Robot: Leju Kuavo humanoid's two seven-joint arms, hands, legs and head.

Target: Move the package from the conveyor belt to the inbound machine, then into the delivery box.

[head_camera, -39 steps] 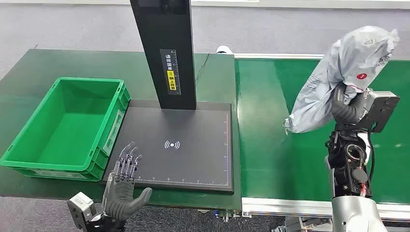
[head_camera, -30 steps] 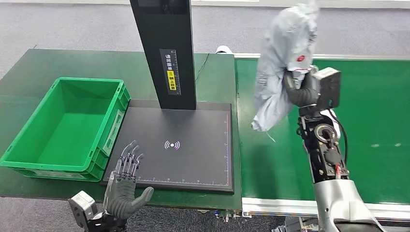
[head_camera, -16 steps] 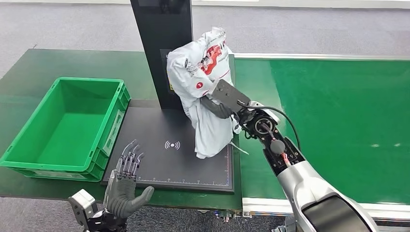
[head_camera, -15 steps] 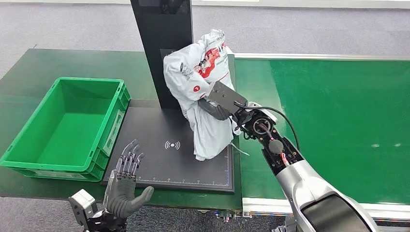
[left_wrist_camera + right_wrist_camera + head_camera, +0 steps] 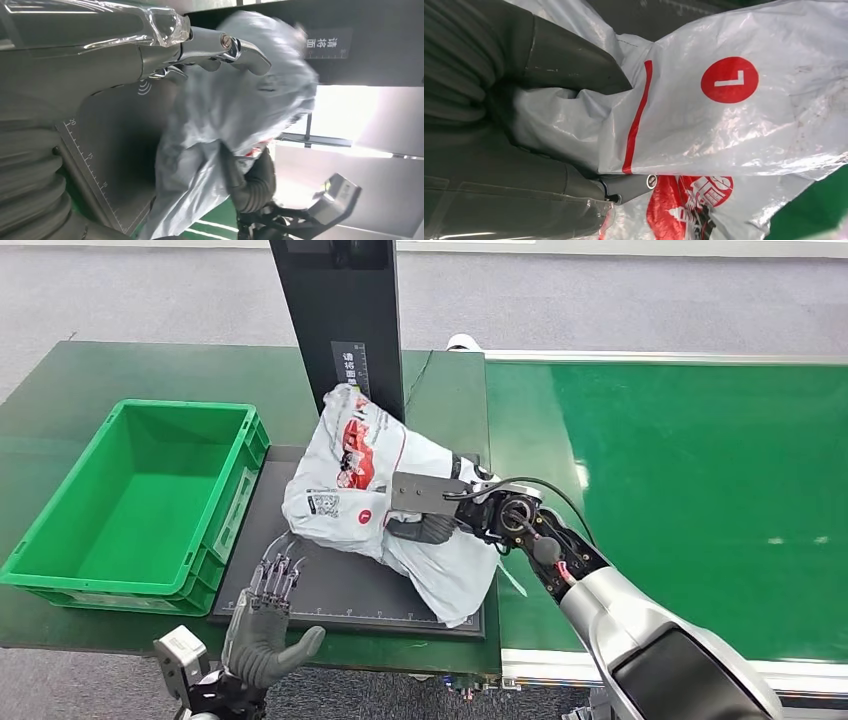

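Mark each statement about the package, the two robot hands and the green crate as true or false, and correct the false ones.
1. The right robot hand grips the grey package. True.
2. The package lies inside the green crate. False: it rests on the black scanner platform, beside the crate.
3. The left robot hand holds nothing, fingers apart. True.
4. The package is still on the conveyor belt. False: it is over the platform.
5. The package shows red print. True.
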